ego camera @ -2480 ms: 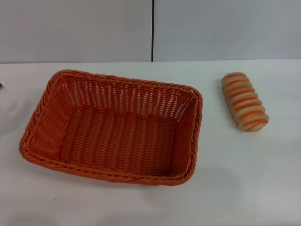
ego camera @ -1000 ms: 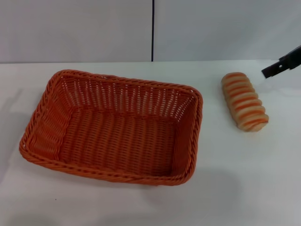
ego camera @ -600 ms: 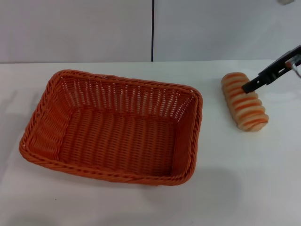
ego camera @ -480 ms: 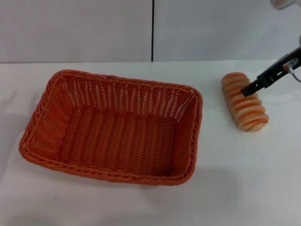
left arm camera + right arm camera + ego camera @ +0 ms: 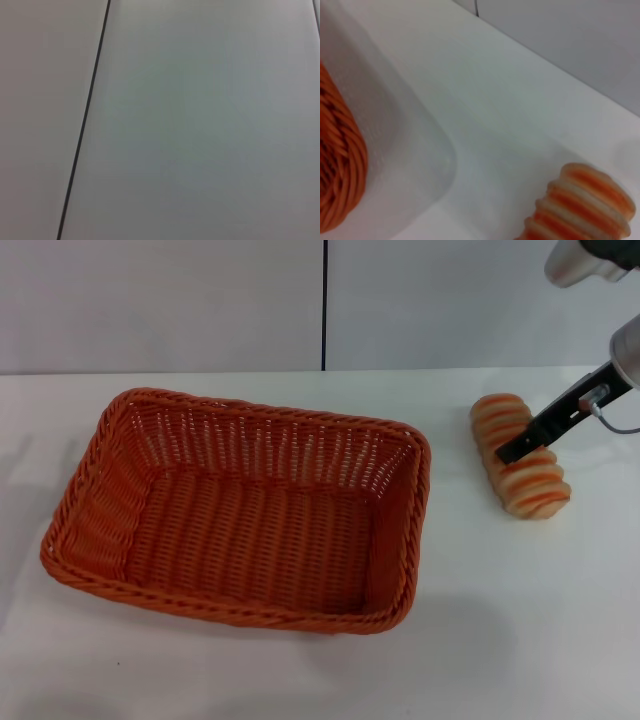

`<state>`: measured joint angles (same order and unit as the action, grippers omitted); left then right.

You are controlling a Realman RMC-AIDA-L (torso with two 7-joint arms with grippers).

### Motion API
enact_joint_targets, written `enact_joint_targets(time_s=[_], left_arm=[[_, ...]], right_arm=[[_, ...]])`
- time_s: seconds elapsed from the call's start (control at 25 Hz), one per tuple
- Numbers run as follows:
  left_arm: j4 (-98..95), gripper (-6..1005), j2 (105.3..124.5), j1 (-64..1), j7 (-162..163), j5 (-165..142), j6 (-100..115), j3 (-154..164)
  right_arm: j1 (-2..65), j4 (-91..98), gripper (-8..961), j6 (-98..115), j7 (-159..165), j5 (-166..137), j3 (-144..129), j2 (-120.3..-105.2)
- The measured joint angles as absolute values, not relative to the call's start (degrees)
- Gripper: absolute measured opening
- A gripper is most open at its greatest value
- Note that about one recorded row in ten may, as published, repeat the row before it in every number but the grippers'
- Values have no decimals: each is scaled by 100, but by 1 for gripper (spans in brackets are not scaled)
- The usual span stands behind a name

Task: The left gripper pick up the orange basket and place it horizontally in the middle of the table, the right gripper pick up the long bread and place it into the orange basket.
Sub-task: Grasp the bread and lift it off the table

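Far left of the head view there is only bare white table (image 5: 300,680); the left gripper is nowhere in sight, and its wrist camera shows just a blank grey wall panel. Centre-left sits the orange basket (image 5: 240,508), open side up, long side running across the frame, empty, so the placing step is still to come. Over to the right, well apart from the basket, lies the long bread (image 5: 520,455), its long axis running from upper left down to lower right. And here is the right gripper (image 5: 525,443), reaching in from the upper right, one black finger across the loaf's middle, crosswise to that axis. Whether the fingers are spread or closed cannot be told. The bread sits directly under the tip, flat on the table; this arm is plainly the nearer.
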<state>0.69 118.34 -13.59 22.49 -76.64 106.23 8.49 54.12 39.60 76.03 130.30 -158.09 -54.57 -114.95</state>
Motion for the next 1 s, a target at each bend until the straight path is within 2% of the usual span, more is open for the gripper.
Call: enact_joint_targets(time_s=[0.56,0.76,1.0], left_arm=[[79,544,11839,-1370,2250,-7664,10542,749],[79,544,11839,-1380,2250,-7664,10524,705],[79,544,11839,-1393,2250,-7664,10524,665]], right_arm=[[5432,3841,657,7400,13201,-15924,-5669,-11551],[5391,3891,540,7378,13201,-15904,-5618,-11550],[5355,3967,495,7378,13201,-15796,-5590,-11549]])
